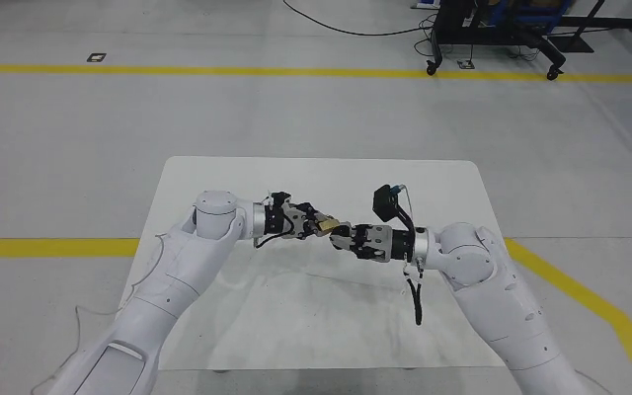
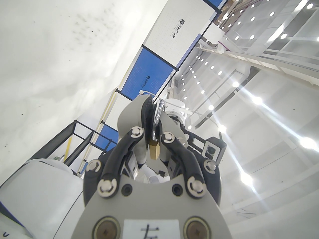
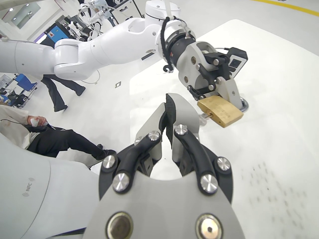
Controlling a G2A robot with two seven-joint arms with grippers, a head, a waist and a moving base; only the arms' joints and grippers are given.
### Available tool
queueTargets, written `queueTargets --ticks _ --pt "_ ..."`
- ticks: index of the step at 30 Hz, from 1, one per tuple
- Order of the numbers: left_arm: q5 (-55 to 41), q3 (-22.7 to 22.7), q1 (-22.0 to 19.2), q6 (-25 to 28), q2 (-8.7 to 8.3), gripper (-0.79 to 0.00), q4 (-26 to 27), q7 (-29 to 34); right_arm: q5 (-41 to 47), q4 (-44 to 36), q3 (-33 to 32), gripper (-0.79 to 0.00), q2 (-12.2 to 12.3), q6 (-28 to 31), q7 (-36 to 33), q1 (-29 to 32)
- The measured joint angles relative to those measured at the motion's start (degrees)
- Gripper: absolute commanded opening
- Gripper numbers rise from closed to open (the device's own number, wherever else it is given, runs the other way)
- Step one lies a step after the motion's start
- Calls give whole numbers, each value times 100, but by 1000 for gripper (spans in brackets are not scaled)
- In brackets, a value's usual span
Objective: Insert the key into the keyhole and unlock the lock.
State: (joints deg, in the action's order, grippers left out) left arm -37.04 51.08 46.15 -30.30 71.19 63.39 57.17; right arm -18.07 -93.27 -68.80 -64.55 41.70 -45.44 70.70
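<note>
Left jaws clamp padlock (image 3: 220, 114) with key (image 3: 204, 118) inserted.

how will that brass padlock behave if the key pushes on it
Probably heavy for its size: the padlock looks solid brass. Held by its shackle in the left gripper, it may pivot as the key presses in.

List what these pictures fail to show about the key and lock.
Key head: right wrist view, hidden behind a finger of the right pincer.
Shackle of the lock, open or latched: both wrist views, covered by fingers of the left pincer.
Key's depth and turn: top view, too small.
</note>
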Motion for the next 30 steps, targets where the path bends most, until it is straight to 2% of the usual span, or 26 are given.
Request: queueTargets --ticks 10,11,12,13,16,20,26,28,30 --pt "75 -6 6 41 -18 -785 15 80 22 125 17 -785 39 -43 192 -31" --pt "69 0 9 43 -19 -785 16 66 62 92 -18 -723 49 -3 231 -22" --pt "54 13 14 52 -19 -785 14 35 117 52 -49 -320 57 46 273 -6" --pt "28 33 24 66 -19 -785 13 -10 176 -4 -85 0 67 109 309 13" --pt "-112 128 73 138 -17 -785 23 -185 310 -316 -203 0 98 407 374 63" --pt "-451 242 154 140 -8 -785 5 -240 307 -277 -202 0 98 367 373 63" --pt "-424 240 154 141 -8 -785 8 -239 291 -296 -217 0 100 354 379 51" --pt "-341 271 221 259 -13 -785 102 -443 -27 -626 -372 -225 127 170 394 1" --pt "-245 330 321 386 -26 -785 268 -815 -763 -1149 -509 -413 145 -188 564 101"
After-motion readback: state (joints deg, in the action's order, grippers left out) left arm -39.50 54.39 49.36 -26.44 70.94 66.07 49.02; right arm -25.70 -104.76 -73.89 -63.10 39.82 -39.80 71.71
